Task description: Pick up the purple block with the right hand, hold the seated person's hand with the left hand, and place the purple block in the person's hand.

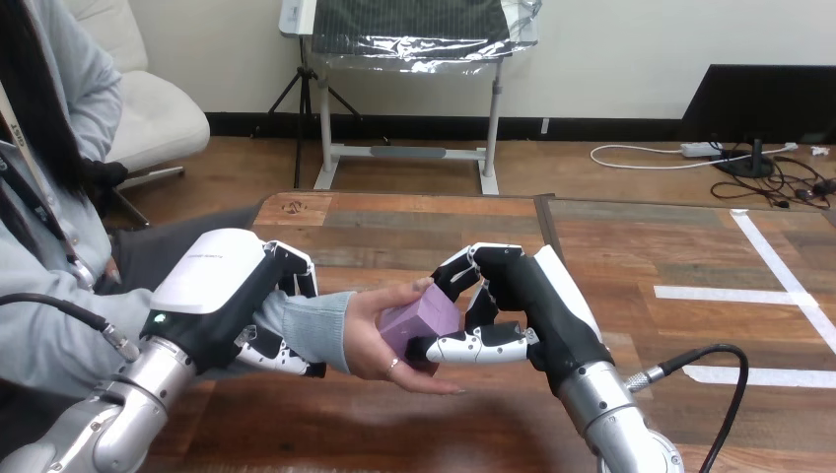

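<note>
Purple block: a small, flat-faced purple block (419, 320) of solid-looking material is sitting in the person's hand, with the robot's right hand also gripping it.

Right hand: the black-and-white right hand (537, 296) is coming in from the right of the purple block. Its fingers (458, 271) are curling over the block's upper right edge. Its thumb (473, 345) is pressing against the lower right side, so the hand is pinching the block.

Person's hand: the person's hand (373, 340) is cupping the purple block from the left and from beneath. Its thumb is lying along the block's upper left edge, and its fingers are stretching out below the block and under the robot's thumb.

Left hand: the white-shelled left hand (222, 286) is sitting to the left of the purple block, beyond the person's hand. It is closing round the person's wrist at the cuff of the grey sleeve (315, 330), with fingers wrapping over the top of the sleeve and more jointed parts showing below it.

Arms: the silver left forearm (108, 424) is rising from lower left of the purple block, and the silver right forearm (611, 414) from lower right of it.

Table: the brown wooden plank table (641, 246) is lying beneath and behind the purple block. I cannot tell whether the person's fingers are touching it.
</note>
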`<state>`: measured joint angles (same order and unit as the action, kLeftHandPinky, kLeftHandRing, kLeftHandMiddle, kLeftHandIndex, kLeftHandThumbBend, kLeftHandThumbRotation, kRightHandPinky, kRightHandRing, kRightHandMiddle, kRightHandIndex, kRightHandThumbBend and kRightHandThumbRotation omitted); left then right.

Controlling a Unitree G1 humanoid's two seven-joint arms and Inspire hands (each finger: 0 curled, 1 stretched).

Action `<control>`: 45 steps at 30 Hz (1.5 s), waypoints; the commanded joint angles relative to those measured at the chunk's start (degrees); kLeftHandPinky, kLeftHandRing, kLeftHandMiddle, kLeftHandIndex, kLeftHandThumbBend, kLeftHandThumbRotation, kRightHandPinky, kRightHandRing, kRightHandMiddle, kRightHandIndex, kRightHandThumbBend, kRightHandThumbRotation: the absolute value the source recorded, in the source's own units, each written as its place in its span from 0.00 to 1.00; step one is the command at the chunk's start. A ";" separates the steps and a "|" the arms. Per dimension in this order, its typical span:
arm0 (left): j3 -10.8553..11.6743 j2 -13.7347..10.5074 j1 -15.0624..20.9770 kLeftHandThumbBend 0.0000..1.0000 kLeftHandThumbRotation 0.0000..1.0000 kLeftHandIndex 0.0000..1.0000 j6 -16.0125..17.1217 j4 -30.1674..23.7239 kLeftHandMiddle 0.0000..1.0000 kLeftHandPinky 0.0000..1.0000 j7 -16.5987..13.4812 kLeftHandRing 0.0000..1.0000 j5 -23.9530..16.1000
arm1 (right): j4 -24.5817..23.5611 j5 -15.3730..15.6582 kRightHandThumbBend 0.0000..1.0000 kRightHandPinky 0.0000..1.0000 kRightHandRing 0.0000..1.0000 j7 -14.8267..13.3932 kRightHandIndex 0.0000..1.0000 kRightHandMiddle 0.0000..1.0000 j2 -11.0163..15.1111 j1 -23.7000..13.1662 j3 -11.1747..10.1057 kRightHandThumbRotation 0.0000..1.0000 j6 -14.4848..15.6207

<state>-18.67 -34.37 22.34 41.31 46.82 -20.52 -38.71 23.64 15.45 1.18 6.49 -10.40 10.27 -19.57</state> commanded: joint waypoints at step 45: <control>3.42 2.14 2.11 0.95 0.04 0.46 1.01 -8.81 0.45 0.37 -1.89 0.40 2.54 | -3.01 0.65 0.80 0.40 0.47 -1.23 0.62 0.53 -0.41 -3.40 0.42 0.10 3.49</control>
<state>-18.04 -33.40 21.70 41.34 44.19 -21.11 -38.74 22.55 15.67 0.14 6.66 -10.14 10.30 -15.63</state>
